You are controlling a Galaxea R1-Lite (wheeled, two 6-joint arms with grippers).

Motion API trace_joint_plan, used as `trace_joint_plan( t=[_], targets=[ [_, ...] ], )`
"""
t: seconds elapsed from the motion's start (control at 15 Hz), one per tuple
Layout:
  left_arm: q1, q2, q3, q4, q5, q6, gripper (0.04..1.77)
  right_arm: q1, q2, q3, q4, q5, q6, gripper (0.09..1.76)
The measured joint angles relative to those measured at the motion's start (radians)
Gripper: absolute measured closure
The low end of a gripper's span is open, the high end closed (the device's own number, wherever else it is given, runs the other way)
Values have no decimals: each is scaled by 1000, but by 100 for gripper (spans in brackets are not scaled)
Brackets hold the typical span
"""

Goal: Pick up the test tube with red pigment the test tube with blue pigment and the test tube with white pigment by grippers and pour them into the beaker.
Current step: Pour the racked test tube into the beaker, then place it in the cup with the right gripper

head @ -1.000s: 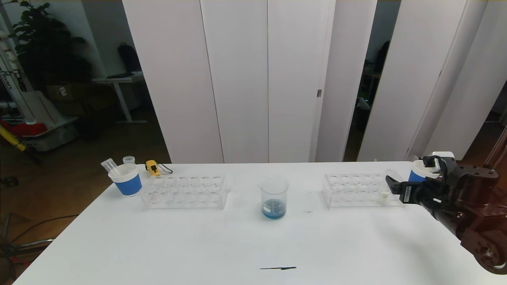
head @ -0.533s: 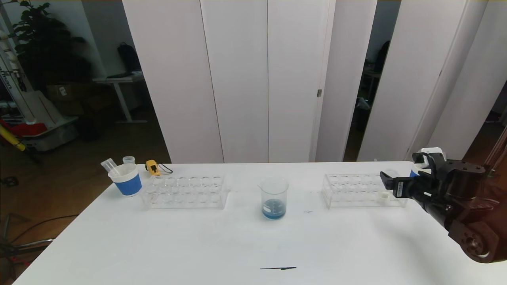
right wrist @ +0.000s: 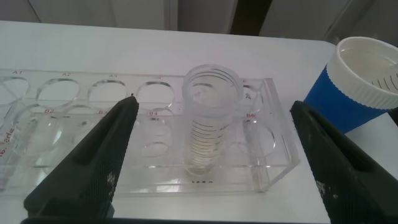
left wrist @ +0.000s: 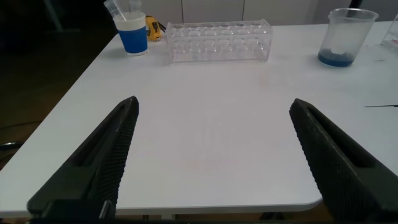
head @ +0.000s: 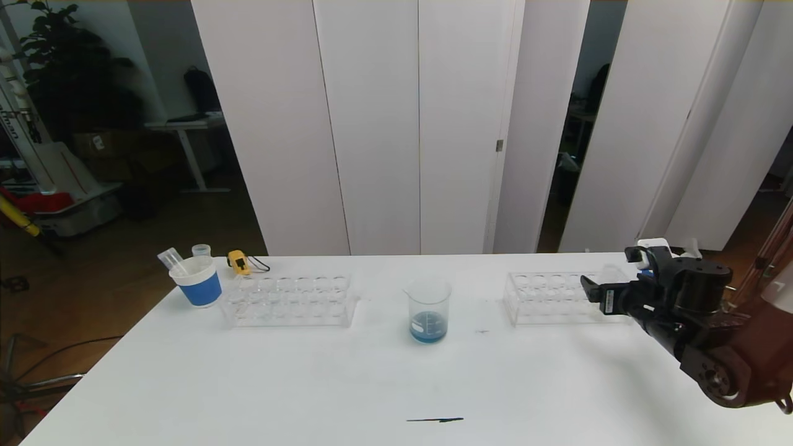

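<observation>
Right gripper (right wrist: 211, 155), jaws spread wide and empty, stood level with the white-pigment test tube (right wrist: 210, 121) upright in its rack (right wrist: 273, 168), apparently lined up to grasp it.

On the surface (head: 310, 384) stand two clear tube racks: one (head: 289, 300) well off to the left of the right tool (head: 610, 279), one (head: 557, 297) directly in front of it. There are two blue-and-white paper cups, one (head: 199, 280) far left and one (right wrist: 360, 81) just right of that tool. One beaker (head: 428, 308), one test tube with white pigment (right wrist: 210, 115) in the near rack, and one small yellow object (head: 238, 262) complete the count.
</observation>
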Motion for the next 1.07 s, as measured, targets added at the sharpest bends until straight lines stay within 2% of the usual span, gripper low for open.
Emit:
trace_joint_plan(
  t=[1.07],
  targets=[
    [0, 0, 0, 0, 0, 0, 8, 31, 42, -39, -1, 0, 6, 10]
  ],
)
